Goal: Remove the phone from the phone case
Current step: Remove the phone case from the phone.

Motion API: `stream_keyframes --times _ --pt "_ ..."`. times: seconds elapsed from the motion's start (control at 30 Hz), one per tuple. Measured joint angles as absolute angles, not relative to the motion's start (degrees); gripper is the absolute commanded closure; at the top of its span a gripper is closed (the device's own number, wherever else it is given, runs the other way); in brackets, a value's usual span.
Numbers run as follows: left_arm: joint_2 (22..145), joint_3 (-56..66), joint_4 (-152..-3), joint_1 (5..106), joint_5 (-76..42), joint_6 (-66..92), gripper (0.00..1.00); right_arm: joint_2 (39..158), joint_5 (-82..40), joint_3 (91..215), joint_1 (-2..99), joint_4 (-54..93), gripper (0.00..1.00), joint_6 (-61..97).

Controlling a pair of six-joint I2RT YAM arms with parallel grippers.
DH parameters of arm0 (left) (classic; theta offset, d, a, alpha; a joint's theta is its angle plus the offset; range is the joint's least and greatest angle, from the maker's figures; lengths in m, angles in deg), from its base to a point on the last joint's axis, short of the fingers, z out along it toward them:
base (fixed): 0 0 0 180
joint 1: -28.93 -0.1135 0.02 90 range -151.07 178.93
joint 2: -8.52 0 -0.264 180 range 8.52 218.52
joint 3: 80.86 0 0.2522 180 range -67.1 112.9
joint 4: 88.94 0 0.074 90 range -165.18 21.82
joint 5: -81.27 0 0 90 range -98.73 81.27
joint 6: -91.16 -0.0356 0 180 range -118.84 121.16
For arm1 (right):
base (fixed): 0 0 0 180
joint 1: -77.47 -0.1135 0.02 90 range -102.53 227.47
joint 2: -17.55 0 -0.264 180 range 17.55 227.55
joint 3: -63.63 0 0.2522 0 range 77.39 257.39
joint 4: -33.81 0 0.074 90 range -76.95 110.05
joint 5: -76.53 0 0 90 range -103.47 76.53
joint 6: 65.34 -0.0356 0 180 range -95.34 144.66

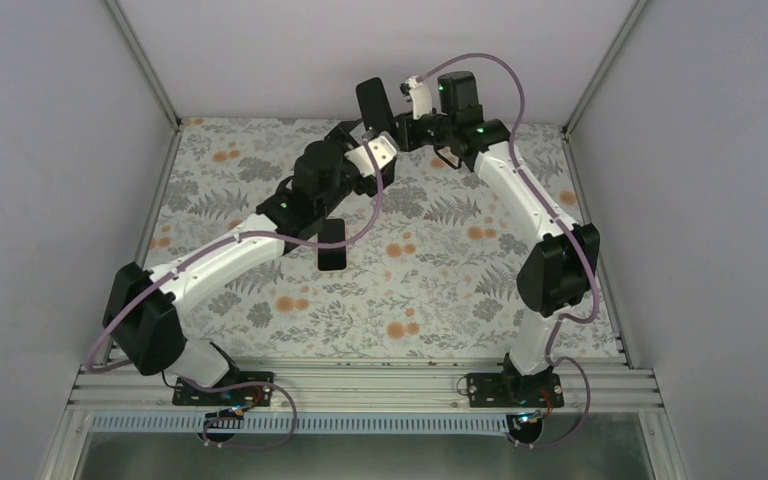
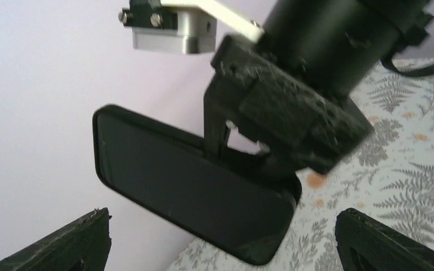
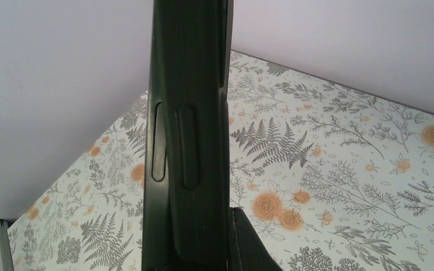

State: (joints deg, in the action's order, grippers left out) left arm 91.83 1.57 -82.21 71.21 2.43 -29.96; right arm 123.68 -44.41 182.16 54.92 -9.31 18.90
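My right gripper (image 1: 392, 128) is raised at the back of the table and is shut on the black phone in its black case (image 1: 373, 104), held upright in the air. In the right wrist view the case edge (image 3: 187, 141) fills the middle and shows two layers side by side; one finger (image 3: 251, 245) presses its right side. In the left wrist view the phone's dark flat face (image 2: 186, 189) hangs tilted from the right gripper (image 2: 288, 124). My left gripper (image 2: 223, 231) is open just in front of it, touching nothing, with its fingers (image 2: 73, 243) at the frame's lower corners.
A black flat rectangle (image 1: 332, 245) shows below the left forearm over the floral table cover (image 1: 440, 280); I cannot tell what it is. Grey walls close in the back and both sides. The two arms meet near the back wall.
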Motion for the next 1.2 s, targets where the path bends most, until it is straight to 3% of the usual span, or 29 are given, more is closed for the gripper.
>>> stream_keyframes --times 0.3,0.77,1.2 --pt "98.0 6.0 -82.8 71.2 3.5 -27.1 0.04 122.8 -43.0 181.7 54.7 -9.1 0.97 17.1" --pt "98.3 6.9 -83.0 71.1 9.2 -25.0 0.07 119.6 -42.9 180.3 54.5 -7.2 0.97 16.4" --pt "99.0 10.8 -78.9 71.1 7.1 -20.6 0.07 119.6 -42.8 180.0 53.8 -6.6 0.97 16.5"
